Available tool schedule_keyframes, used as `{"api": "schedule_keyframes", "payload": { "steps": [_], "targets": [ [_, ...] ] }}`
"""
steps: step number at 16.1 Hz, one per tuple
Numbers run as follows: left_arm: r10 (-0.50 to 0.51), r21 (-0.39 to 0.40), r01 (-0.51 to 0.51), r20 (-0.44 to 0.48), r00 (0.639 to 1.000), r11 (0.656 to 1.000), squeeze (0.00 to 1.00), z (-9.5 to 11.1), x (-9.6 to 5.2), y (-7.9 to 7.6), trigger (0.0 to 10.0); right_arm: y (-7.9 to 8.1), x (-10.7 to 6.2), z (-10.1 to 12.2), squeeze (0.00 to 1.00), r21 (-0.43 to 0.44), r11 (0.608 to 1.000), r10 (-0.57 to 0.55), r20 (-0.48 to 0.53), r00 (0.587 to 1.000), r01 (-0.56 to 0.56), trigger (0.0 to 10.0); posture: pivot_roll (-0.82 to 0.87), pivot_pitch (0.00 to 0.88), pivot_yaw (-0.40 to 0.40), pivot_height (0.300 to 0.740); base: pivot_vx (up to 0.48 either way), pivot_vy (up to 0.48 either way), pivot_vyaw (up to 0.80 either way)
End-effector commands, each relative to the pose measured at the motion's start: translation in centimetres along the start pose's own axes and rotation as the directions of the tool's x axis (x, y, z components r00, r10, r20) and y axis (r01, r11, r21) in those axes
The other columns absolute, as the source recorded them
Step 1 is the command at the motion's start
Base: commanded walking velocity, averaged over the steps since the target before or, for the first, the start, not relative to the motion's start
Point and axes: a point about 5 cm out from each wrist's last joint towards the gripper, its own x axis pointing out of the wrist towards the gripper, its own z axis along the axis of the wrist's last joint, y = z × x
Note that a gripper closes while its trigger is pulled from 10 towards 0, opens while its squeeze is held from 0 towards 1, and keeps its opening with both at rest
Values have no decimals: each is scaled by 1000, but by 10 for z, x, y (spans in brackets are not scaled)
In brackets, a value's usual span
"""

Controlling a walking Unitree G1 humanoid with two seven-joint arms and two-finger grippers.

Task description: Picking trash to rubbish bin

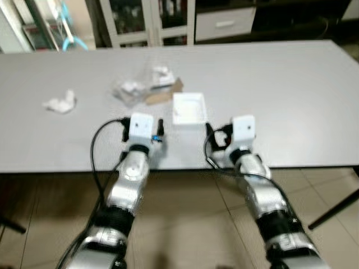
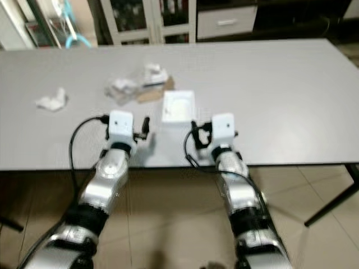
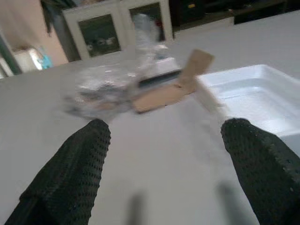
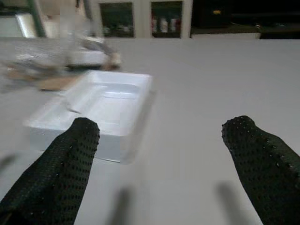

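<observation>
Right now you have both arms reaching over the near edge of the grey table [image 1: 291, 89]. Your left gripper [image 3: 164, 154] is spread wide with nothing in it, and so is your right gripper [image 4: 159, 154]. Just beyond them sits a white foam tray [image 1: 189, 107]. Behind it lie a strip of cardboard [image 1: 164, 94] and crumpled clear plastic wrap [image 1: 130, 89], bunched together. Well off to your left rests a crumpled tissue [image 1: 60, 102]. Cabinets [image 1: 148, 19] stand past the far edge.
</observation>
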Motion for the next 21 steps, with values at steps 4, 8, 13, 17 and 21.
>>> {"api": "schedule_keyframes", "payload": {
  "steps": [4,8,13,17,21],
  "targets": [
    [8,12,-8,5,1000,1000,0,2,2,5,10000,3,3,5,0,8,1000,5,15,1000,-5,10000,-73,55,41,740,296,0,0],
    [4,12,-5,8,1000,1000,0,3,2,4,10000,3,3,5,0,8,1000,6,17,1000,-6,10000,-77,46,44,740,298,0,0],
    [-4,11,3,10,1000,1000,0,3,2,2,10000,4,2,5,0,7,1000,8,21,1000,-8,10000,-84,26,48,740,298,0,0],
    [-8,10,8,12,1000,1000,0,4,3,1,10000,3,3,5,0,6,1000,7,21,1000,-8,10000,-84,24,48,740,308,0,0],
    [-3,8,3,11,1000,1000,0,4,3,2,10000,4,3,5,0,6,1000,10,19,1000,-10,10000,-81,31,46,740,326,0,0]
  ]
}}
